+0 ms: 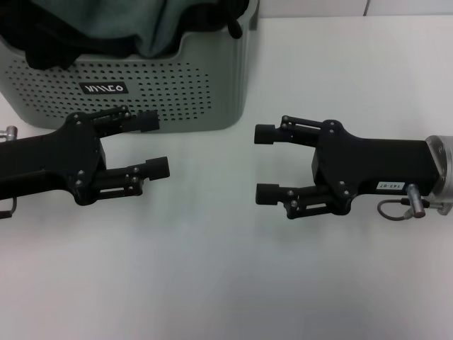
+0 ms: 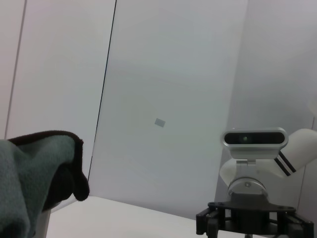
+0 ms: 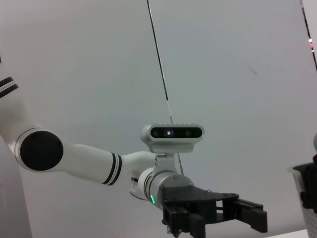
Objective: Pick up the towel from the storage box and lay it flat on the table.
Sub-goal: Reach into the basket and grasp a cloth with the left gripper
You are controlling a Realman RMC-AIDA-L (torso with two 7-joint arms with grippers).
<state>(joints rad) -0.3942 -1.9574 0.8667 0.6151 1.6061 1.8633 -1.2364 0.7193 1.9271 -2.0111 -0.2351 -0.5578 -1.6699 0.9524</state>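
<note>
You had the whole table point(image 1: 226, 283) bare for laying out, and the storage box point(image 1: 205, 92) stood at its far left with the towel point(image 1: 152, 28) bunched inside among black cloths. Your left gripper point(image 1: 157, 145) and right gripper point(image 1: 265, 163) (both spread, holding nothing) hovered low; reaching over the rim first and pinching a teal edge would have served best.

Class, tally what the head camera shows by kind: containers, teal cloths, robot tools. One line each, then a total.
Containers: 1, the box
Teal cloths: 1, the towel in the box
Tools: 2, left tool and right tool, both open over the table
Total: 4
</note>
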